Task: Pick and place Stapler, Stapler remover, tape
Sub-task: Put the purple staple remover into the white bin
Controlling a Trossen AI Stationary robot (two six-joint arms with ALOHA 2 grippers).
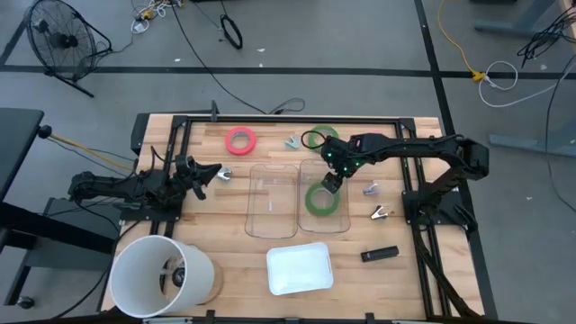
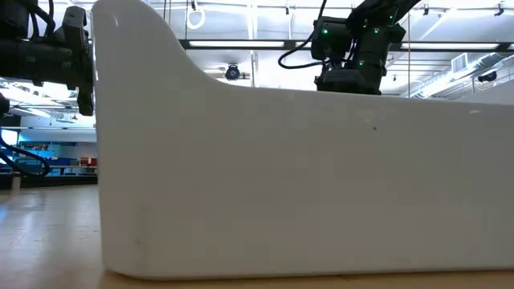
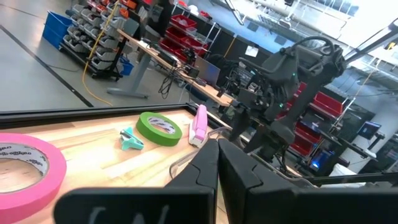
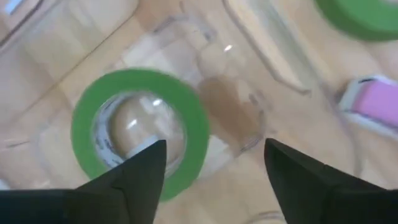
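Observation:
A green tape ring (image 1: 321, 200) lies flat on the floor of the right of two clear containers (image 1: 340, 225); it also shows in the right wrist view (image 4: 140, 130). My right gripper (image 1: 331, 180) hangs just above the ring's far edge, open and empty (image 4: 214, 162). A second green ring (image 1: 326, 135) and a pink-red ring (image 1: 240, 139) lie flat on the table near its far edge, with a teal stapler remover (image 1: 292, 141) between them. A pink stapler (image 1: 371, 189) lies right of the containers. My left gripper (image 1: 205, 175) is shut at the table's left (image 3: 217, 165).
The left clear container (image 1: 273, 200) stands beside the right one. A small pale object (image 1: 222, 175) lies by my left gripper's tips. A second remover (image 1: 381, 212), a black object (image 1: 379, 255), a white lid (image 1: 299, 268) and a white bucket (image 1: 162, 274) are nearer the front.

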